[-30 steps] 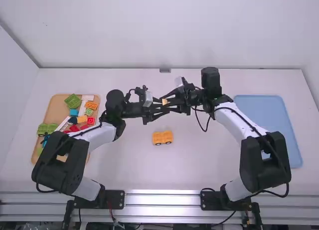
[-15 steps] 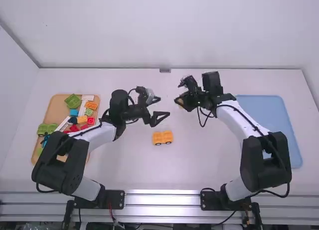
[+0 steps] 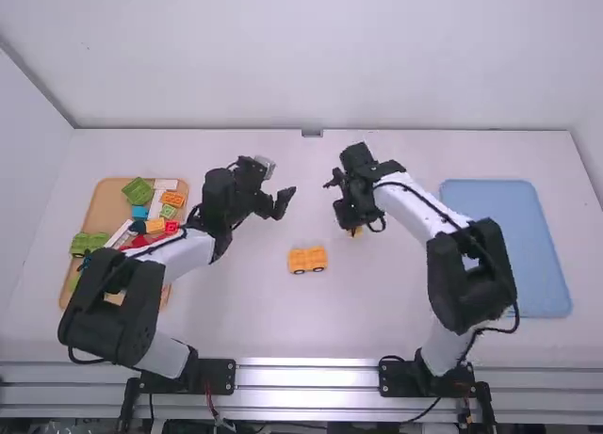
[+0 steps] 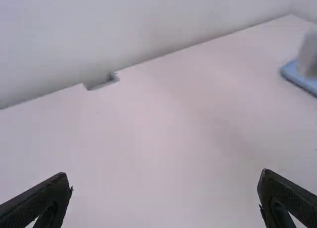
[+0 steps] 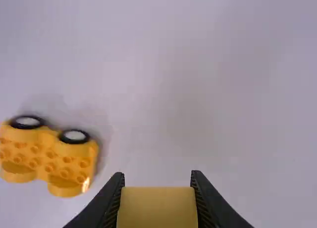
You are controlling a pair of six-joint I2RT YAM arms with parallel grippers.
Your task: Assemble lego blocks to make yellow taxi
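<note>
Yellow block (image 5: 157, 208) gripped in my right tool (image 5: 157, 179); left tool (image 4: 165, 179) wide, empty. Wheeled base (image 3: 307, 260) about midway between bench (image 3: 245, 312) side edges. Block likely light, stiff, slightly slick: hold opposite sides, underside free.

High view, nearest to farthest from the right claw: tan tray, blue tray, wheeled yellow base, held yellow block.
From the right claw:
1. Yellow block, between its fingers.
2. Wheeled yellow base, to its left.
3. Blue tray, right side.
4. Tan tray, far left, holding blocks.
</note>
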